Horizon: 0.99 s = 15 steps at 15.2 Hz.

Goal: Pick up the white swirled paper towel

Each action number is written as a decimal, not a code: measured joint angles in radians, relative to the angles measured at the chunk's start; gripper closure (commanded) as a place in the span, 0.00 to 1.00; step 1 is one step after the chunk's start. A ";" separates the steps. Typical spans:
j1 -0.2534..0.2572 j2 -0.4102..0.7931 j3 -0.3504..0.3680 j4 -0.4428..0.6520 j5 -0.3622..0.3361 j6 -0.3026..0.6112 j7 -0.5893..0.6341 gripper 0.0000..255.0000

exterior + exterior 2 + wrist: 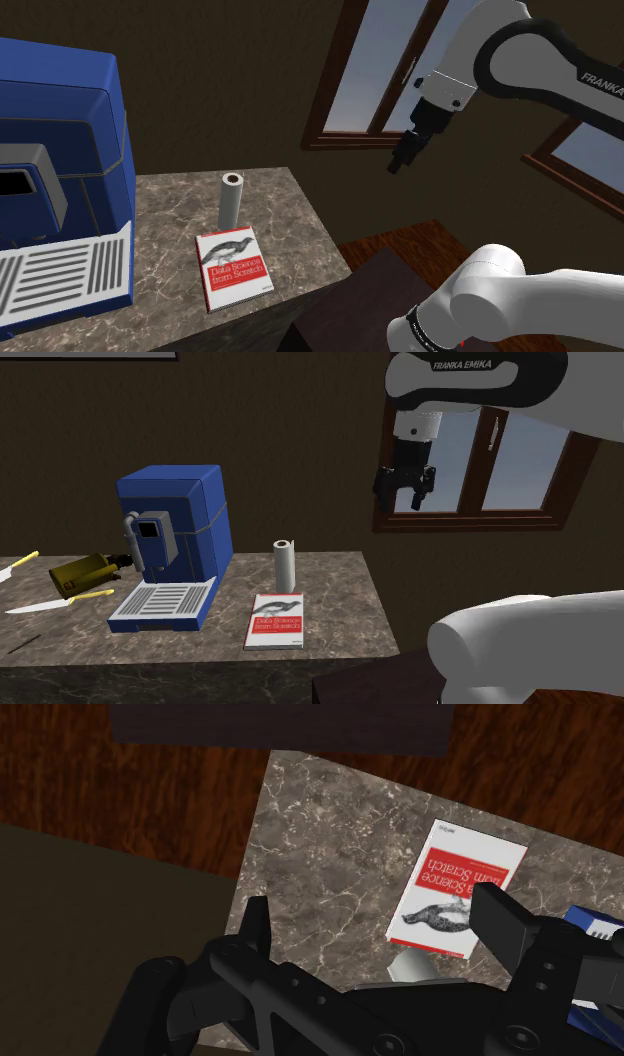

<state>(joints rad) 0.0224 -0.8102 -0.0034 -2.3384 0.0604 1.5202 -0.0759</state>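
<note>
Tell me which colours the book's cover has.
The book is white above with a red band below; the shoulder view shows it best.

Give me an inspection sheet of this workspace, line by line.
Surface: marbled brown countertop.
Job's things: white paper towel roll standing upright beside the book, untouched.
Clutter: red-and-white book lying flat; blue coffee machine; dark bottle on its side; yellow-handled knives.
Grippers: tool open, empty, high above the counter, well clear of the roll.
Cables: nothing seen.
Surroundings: dark wall, wood-framed window.

Dim, evenly lit, sharp renders
</note>
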 measured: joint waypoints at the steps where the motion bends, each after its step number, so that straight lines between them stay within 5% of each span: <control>1: 0.000 0.000 0.000 0.000 0.000 0.000 0.000 0.00; 15: -0.002 0.378 0.207 0.084 0.056 0.318 0.293 0.00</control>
<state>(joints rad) 0.0203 -0.4326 0.2041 -2.2542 0.1165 1.8381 0.2166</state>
